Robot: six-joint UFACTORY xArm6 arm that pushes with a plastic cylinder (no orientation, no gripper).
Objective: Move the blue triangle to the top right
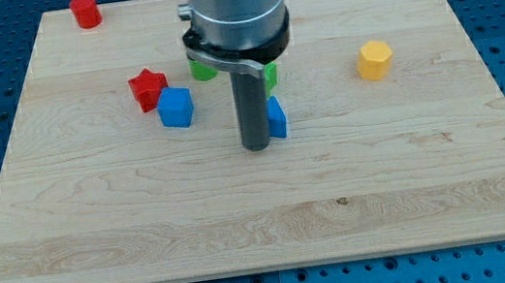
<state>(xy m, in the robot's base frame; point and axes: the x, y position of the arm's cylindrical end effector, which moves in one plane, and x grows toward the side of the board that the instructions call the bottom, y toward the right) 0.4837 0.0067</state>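
The blue triangle [276,119] lies near the middle of the wooden board [263,218], mostly hidden behind the rod. My tip [255,147] rests on the board just left of and slightly below the blue triangle, touching or nearly touching it. The arm's grey body covers the board above the tip.
A blue cube [175,108] and a red star [147,87] sit left of the tip. Two green blocks [203,69] [270,76] peek out behind the arm. A yellow hexagon [374,60] lies at the right. A red cylinder [85,10] stands at the top left.
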